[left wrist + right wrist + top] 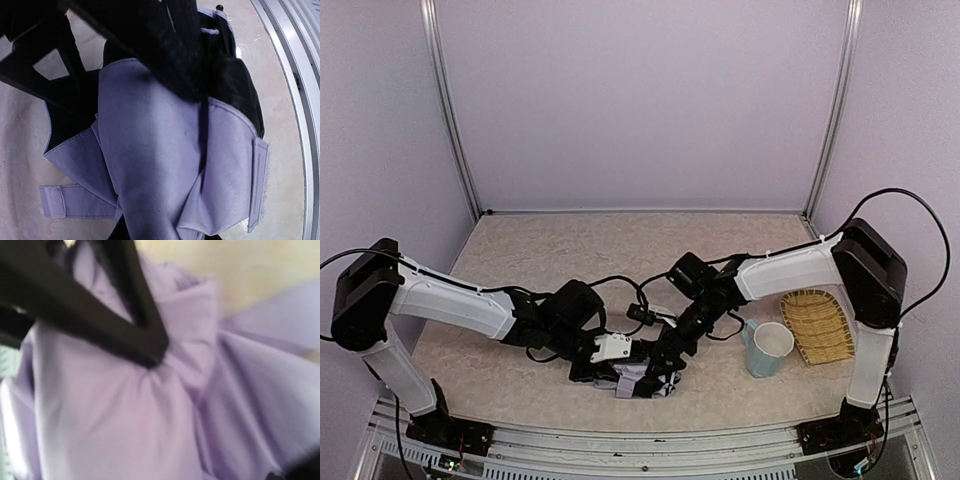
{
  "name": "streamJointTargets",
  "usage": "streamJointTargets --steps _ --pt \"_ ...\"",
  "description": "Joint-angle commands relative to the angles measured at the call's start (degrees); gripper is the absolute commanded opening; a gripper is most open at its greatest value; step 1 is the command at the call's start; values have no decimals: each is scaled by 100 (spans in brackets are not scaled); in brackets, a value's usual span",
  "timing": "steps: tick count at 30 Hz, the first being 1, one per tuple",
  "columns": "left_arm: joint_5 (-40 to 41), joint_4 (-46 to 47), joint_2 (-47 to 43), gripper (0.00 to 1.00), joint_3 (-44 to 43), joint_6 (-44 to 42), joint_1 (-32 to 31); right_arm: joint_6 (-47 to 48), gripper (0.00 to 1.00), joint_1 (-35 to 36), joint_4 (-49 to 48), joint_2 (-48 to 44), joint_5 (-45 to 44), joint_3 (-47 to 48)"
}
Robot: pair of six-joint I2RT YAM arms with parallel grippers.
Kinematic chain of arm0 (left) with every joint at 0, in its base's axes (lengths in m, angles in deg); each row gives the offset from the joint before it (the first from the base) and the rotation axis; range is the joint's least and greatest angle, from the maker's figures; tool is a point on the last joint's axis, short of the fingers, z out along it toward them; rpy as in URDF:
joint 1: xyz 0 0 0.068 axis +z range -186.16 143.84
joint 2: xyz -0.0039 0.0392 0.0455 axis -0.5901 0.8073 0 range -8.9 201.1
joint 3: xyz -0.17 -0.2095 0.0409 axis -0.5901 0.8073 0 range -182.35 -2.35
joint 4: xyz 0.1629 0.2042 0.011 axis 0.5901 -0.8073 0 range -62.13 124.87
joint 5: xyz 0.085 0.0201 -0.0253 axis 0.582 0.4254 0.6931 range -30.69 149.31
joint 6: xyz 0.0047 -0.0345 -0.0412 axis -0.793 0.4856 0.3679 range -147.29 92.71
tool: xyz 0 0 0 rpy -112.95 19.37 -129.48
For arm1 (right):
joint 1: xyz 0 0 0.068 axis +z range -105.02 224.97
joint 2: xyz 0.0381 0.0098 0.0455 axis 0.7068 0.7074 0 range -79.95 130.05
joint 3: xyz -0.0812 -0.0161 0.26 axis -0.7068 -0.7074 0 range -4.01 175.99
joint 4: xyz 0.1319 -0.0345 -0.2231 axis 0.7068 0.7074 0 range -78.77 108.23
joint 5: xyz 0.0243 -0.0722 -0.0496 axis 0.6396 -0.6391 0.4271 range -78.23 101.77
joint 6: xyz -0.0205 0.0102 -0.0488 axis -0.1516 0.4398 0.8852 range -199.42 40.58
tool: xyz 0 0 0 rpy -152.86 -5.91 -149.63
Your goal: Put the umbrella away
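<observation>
The umbrella lies crumpled at the near middle of the table, lavender fabric up and black lining showing. The left gripper meets it from the left and the right gripper from the far right. One right finger seems to press the fabric, though that view is blurred. I cannot tell whether either gripper pinches cloth.
</observation>
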Motion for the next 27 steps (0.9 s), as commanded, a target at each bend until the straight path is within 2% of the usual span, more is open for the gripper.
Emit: streamJointTargets --steps 1,7,11,15,21,27 --pt "-311 -765 414 10 -227 201 149 -257 92 3 -816 -983 -1142 -590" --pt "-832 -1209 726 9 -593 341 280 -231 89 227 -1670 -2498 -2515 -1799" --pt "-1442 -1756 1061 7 -1010 377 416 656 89 1285 -2278 -3201 -3953 -2595" --pt "-1700 -2386 1530 4 -1408 457 436 1382 92 2120 -2522 -2846 -5332 -2564" --pt "-1766 -2791 1890 0 -1656 518 459 2063 100 2293 -2405 -1917 -6195 -2098" --pt "-1817 -2799 1845 0 -1604 398 472 1981 98 2161 -2004 -1452 -5754 -1915"
